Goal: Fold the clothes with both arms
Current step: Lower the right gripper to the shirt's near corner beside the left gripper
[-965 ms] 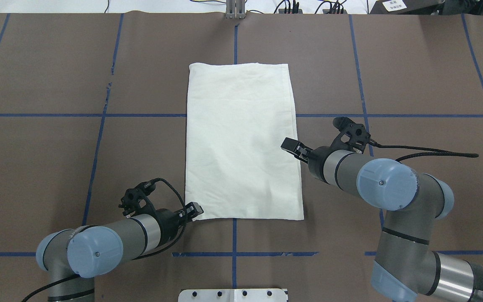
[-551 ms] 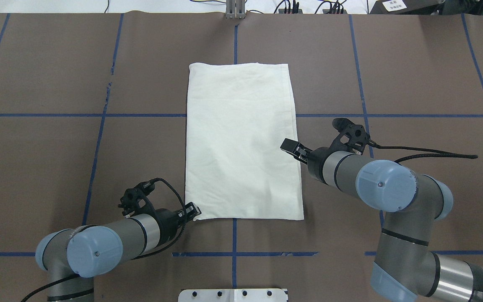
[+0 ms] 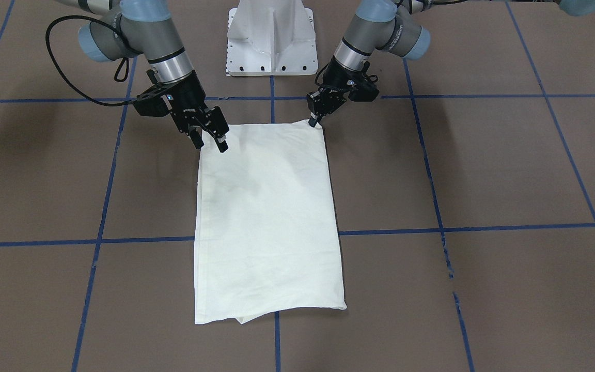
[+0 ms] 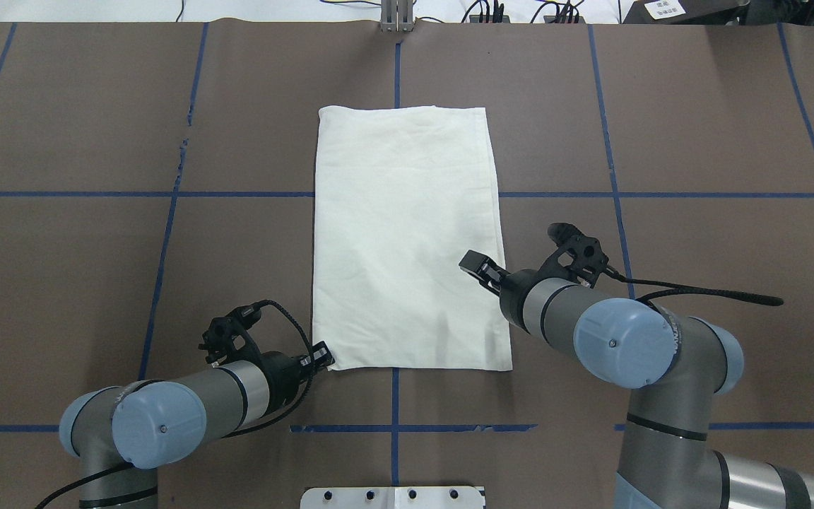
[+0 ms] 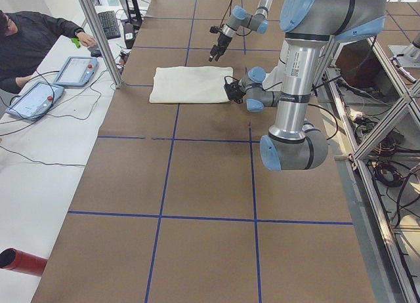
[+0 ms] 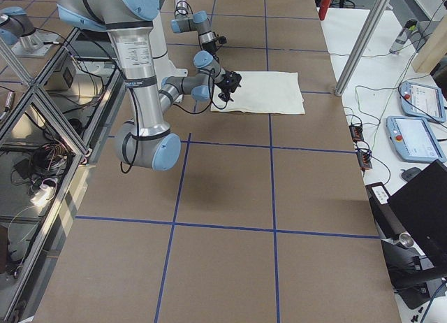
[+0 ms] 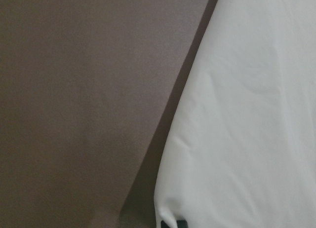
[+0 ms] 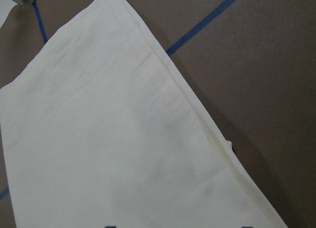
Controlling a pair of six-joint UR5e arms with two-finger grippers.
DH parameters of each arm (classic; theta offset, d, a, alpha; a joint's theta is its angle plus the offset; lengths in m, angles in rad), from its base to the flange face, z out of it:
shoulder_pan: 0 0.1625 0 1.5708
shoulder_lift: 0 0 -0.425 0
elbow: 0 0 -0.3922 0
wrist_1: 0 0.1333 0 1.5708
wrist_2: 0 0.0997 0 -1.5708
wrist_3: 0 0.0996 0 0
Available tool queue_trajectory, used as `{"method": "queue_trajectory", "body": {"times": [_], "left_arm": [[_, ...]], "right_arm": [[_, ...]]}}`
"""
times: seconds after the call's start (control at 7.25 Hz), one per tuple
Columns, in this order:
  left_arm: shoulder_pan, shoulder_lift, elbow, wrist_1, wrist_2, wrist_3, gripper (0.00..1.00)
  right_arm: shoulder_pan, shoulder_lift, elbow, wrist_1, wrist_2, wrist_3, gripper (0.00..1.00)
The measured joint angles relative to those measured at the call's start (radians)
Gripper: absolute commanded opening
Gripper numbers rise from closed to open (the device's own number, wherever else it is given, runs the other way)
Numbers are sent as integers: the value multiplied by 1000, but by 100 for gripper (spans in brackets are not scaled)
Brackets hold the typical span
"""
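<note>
Brown surface (image 4: 61,106), gridded in blue tape (image 4: 167,247). Folded cream T-shirt (image 4: 407,240) lies flat at centre, plain side up. Its robot-side left corner is clenched in the left jaws. The right jaws, released, hover over its right edge. White pedestal base (image 3: 271,41) stands behind both arms; a person (image 5: 29,34) sits at the side bench.

Left gripper (image 3: 314,122) pinched — right gripper (image 3: 210,144) agape

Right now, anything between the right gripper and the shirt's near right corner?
Nothing visible. The right gripper hangs open over the shirt's right edge, and the run along that edge to the near corner is only bare cloth and table. The left gripper sits at the opposite near corner, apparently shut on it, well aside.
</note>
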Motion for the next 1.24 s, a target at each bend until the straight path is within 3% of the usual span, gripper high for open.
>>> {"method": "queue_trajectory", "body": {"times": [0.28, 0.55, 1.24], "left_arm": [[0, -2, 0, 0, 1, 0, 0], [0, -1, -1, 0, 2, 1, 0], [0, 1, -7, 0, 2, 1, 0]], "right_arm": [[-84, 8, 70, -182, -50, 114, 74], [-154, 23, 78, -314, -80, 179, 74], [-174, 92, -19, -346, -115, 210, 76]]}}
